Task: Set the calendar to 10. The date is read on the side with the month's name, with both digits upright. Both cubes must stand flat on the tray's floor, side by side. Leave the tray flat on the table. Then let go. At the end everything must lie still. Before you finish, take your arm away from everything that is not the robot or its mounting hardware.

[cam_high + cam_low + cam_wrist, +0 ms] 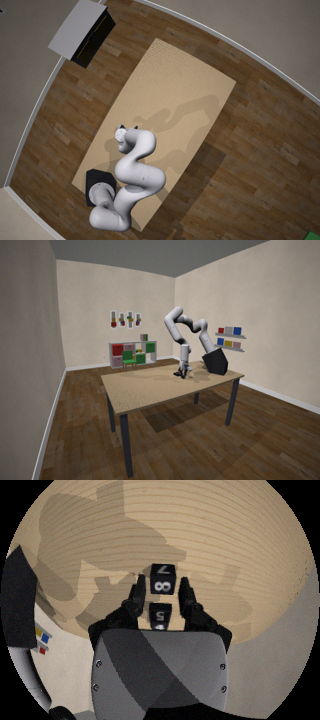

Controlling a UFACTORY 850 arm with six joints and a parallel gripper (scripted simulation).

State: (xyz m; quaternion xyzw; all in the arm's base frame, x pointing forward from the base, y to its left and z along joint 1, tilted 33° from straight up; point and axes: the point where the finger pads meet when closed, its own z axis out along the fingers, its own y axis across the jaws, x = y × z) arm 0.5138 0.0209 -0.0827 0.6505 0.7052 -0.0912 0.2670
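In the wrist view a black calendar cube (pixel 162 582) with a white 8 on its upper face sits between my fingertips. A second dark face with a white digit (pixel 160 616) shows just below it; I cannot tell if it is the same cube. My gripper (pixel 162 584) is half open, with one finger on each side of the cube. In the exterior view the gripper (pixel 182 374) points straight down at the table top, with a small dark object (pixel 177 373) beside it. From above, the wrist hides the cube and most of the gripper (pixel 128 127). No tray shows clearly.
The arm's black base block (pixel 215 361) stands at the table's corner close behind the gripper and also shows in the top view (pixel 99 184). A shelf unit (pixel 132 353) and a green chair (pixel 128 359) stand by the far wall.
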